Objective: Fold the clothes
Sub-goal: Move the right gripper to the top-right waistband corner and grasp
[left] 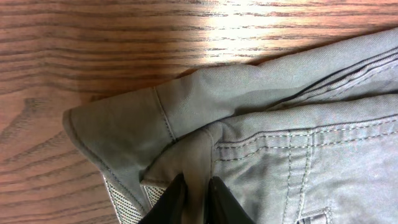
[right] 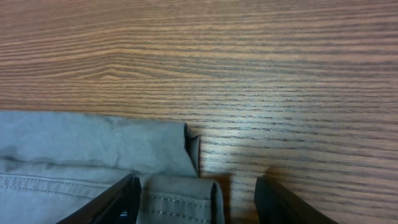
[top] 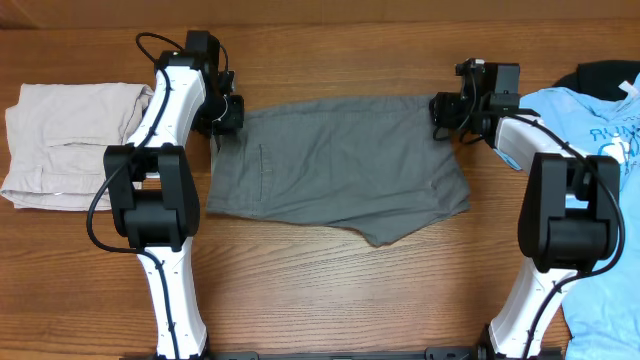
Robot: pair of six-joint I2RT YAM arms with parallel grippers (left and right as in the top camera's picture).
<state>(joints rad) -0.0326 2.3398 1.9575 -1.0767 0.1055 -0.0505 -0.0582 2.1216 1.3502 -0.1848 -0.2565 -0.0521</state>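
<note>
Grey shorts (top: 335, 165) lie spread flat in the middle of the wooden table. My left gripper (top: 226, 118) is at their upper left corner, shut on a fold of the waistband (left: 198, 163). My right gripper (top: 446, 112) is at the upper right corner, open, with the shorts' corner (right: 177, 198) between its fingers (right: 196, 200) and bare wood beside it.
A folded beige garment (top: 65, 140) lies at the far left. A light blue printed T-shirt (top: 590, 125) and a black garment (top: 605, 75) lie at the far right, partly under the right arm.
</note>
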